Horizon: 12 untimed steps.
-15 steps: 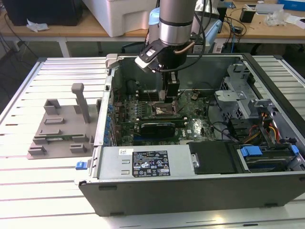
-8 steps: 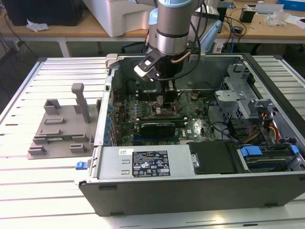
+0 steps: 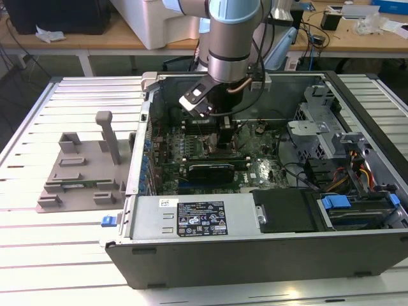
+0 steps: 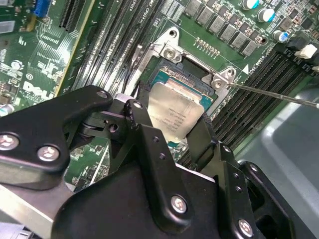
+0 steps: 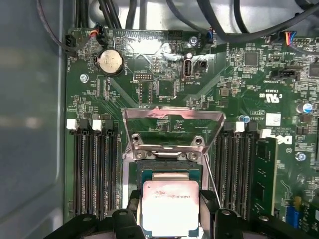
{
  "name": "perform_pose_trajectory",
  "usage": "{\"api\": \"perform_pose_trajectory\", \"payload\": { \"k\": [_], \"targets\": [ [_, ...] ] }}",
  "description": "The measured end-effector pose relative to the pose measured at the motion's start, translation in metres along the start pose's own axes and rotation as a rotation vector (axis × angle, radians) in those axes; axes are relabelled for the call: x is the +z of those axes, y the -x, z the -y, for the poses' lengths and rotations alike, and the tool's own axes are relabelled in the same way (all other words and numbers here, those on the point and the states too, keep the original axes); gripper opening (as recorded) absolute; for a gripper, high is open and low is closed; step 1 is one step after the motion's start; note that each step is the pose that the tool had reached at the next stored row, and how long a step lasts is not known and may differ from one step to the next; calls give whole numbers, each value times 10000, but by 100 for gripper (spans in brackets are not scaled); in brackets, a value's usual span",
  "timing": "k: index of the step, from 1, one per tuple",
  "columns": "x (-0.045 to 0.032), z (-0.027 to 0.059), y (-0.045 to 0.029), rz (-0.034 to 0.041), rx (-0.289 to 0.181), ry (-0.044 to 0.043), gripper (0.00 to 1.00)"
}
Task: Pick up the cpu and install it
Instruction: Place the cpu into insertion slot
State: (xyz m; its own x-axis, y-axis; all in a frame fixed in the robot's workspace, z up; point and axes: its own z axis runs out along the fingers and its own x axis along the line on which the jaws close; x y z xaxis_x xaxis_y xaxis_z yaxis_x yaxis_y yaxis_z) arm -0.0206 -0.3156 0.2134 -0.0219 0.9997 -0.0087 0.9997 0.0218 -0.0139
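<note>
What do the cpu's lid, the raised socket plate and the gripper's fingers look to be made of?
cpu lid: silvery-grey metal, satin finish, from its dull sheen. Socket plate: bare bright metal, seemingly thin stamped sheet, with shiny reflections. Fingers: matt black, fastened with silver screws; coated metal or hard plastic, I cannot tell which.

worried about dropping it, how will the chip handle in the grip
The chip looks flat and stiff, so it likely won't flex. Its smooth metal lid may be slippery. The gripper pinches thin edges, so it could tilt.

cpu (image 5: 171, 208) over open motherboard socket (image 5: 167, 173)
</note>
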Motion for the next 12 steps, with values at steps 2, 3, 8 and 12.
{"api": "perform_pose_trajectory", "payload": {
  "k": [2, 3, 8, 12],
  "targets": [
    [24, 2, -3, -1, 12, 0, 54],
    [35, 5, -4, -1, 17, 0, 54],
    [87, 7, -4, -2, 48, 0, 54],
    [127, 6, -4, -2, 75, 0, 54]
  ]
}}
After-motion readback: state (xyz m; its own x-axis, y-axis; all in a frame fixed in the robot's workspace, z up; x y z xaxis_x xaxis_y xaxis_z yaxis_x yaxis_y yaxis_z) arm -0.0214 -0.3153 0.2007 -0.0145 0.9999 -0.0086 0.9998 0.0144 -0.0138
